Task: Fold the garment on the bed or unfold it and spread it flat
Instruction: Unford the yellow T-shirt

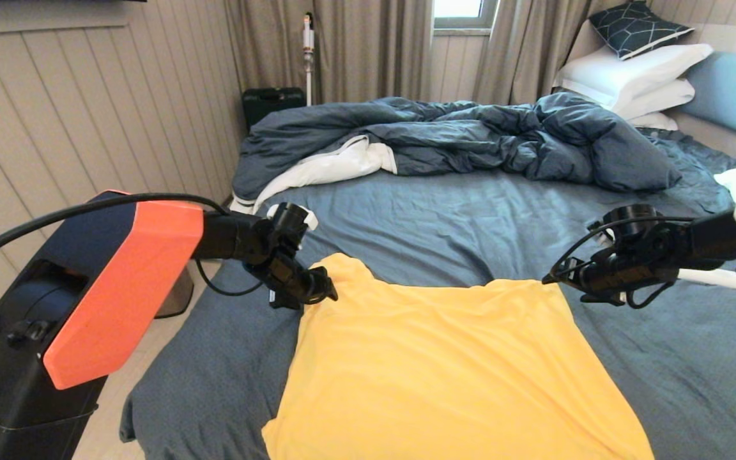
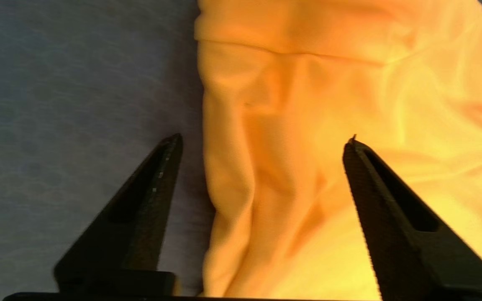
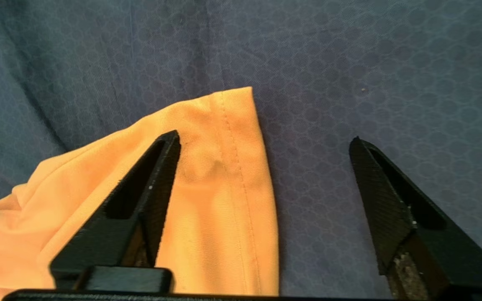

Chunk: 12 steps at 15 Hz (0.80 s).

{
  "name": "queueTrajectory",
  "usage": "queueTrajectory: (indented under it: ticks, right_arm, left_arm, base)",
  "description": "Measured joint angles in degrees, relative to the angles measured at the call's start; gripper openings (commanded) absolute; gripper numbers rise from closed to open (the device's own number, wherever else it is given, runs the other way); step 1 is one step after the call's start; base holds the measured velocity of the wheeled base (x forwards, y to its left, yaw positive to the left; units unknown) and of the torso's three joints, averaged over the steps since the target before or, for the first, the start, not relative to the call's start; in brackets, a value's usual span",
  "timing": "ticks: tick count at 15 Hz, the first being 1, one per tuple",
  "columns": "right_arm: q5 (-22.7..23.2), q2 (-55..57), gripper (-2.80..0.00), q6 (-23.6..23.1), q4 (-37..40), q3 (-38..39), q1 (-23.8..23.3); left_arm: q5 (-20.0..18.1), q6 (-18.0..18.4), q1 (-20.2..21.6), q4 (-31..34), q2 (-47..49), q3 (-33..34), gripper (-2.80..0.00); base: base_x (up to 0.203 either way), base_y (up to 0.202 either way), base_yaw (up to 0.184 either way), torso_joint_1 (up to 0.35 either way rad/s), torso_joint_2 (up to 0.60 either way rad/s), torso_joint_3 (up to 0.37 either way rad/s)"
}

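One bed (image 1: 444, 211) fills the scene, its single duvet (image 1: 470, 137) bunched at the far side before three white pillows (image 1: 636, 70). One shirt (image 1: 444, 370) lies spread flat on the near sheet, long axis running near to far, two corners at its far edge. The left end effector (image 1: 323, 287) hangs over the far-left corner, the right end effector (image 1: 556, 276) over the far-right; both stand wide open, gripping nothing.

We see the garment (image 2: 308, 125) as thin, soft, matt cloth with stitched hems. Beneath our jaws, the bed (image 3: 349, 62) sheet is matt woven cloth with a faint ring pattern. The jaws look like rough, matt black plastic.
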Motion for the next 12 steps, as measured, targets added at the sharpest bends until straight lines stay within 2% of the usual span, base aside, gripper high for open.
queueTrajectory:
  ticks: [3,6,12]
  right_arm:
    - [0.11,0.57,0.00,0.17,-0.05,-0.52,0.56]
    - [0.06,1.30,0.00,0.22,-0.07,-0.93,1.71]
    - [0.06,1.74,0.00,0.66,-0.05,-1.06,3.34]
  left_arm:
    - [-0.16,-0.05,-0.07,-0.23,0.16,-0.20,0.00]
    - [-2.50,-0.11,-0.43,-0.14,0.39,-0.52,0.00]
    - [-2.71,-0.12,-0.43,-0.25,1.37,-0.77,0.00]
  base:
    - [0.000,0.000,0.000,0.000,0.00,0.000]
    - [0.000,0.000,0.000,0.000,0.00,0.000]
    - [0.000,0.000,0.000,0.000,0.00,0.000]
